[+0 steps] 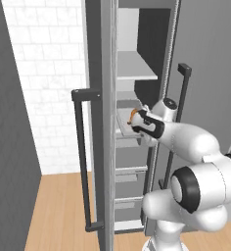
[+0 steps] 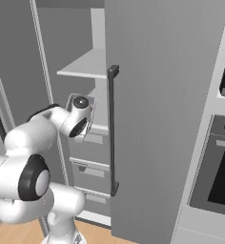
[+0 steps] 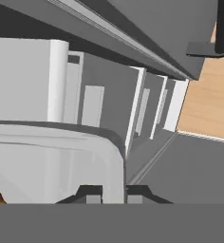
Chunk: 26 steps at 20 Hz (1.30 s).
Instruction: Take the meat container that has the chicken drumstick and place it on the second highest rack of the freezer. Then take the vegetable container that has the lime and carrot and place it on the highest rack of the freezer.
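Meat container (image 1: 123, 121) on the second highest rack (image 1: 128, 141) (above drawers (image 1: 129, 174)).

Both base views look forward and slightly down from behind the white arm, one from its left and one from its right, and they share the open tall grey freezer (image 1: 137, 73) with its shelves. The hand view looks from very near, downward along a light-grey tray rim (image 3: 115, 161) toward the grey drawers (image 3: 147, 109).

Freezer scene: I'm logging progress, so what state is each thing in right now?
freezer: door open.
highest rack: bare.
second highest rack: the container's rim overhangs its front edge.
meat container: at the second highest rack, rim clamped in the hand.
chicken drumstick: inside the container.
hand: shut on the container's rim.
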Available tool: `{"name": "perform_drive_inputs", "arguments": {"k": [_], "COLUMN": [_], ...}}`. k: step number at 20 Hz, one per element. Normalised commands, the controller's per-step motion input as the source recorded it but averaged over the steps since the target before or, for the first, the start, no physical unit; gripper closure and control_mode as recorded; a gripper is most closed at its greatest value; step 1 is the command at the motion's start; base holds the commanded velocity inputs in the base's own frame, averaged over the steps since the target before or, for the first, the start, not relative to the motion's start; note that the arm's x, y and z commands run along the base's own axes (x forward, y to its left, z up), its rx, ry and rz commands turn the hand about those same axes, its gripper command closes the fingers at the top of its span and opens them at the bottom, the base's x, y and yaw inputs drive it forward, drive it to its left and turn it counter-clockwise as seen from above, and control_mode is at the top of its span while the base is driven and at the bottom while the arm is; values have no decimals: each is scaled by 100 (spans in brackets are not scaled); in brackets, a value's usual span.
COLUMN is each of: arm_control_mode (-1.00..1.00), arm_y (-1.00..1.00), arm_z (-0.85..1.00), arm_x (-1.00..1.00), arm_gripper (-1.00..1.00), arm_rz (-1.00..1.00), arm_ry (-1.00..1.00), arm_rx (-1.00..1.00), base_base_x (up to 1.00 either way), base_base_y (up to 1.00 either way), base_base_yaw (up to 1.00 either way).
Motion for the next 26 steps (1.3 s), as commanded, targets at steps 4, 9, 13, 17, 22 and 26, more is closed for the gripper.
{"name": "perform_drive_inputs", "arguments": {"k": [4, 9, 13, 17, 22, 26], "arm_control_mode": [-100, -100, -100, -100, -100, -100], "arm_y": [0, 0, 0, 0, 0, 0], "arm_z": [1, 0, 0, 3, 0, 0], "arm_x": [24, 12, 13, 29, 35, 61], "arm_gripper": [100, 100, 100, 100, 100, 100], "arm_rz": [-17, -16, -2, 1, 2, 0], "arm_ry": [-2, -1, -1, 0, 0, 0], "arm_rx": [0, 0, 0, 0, 0, 0], "base_base_x": [0, 0, 0, 0, 0, 0], "base_base_y": [0, 0, 0, 0, 0, 0], "base_base_yaw": [0, 0, 0, 0, 0, 0]}}
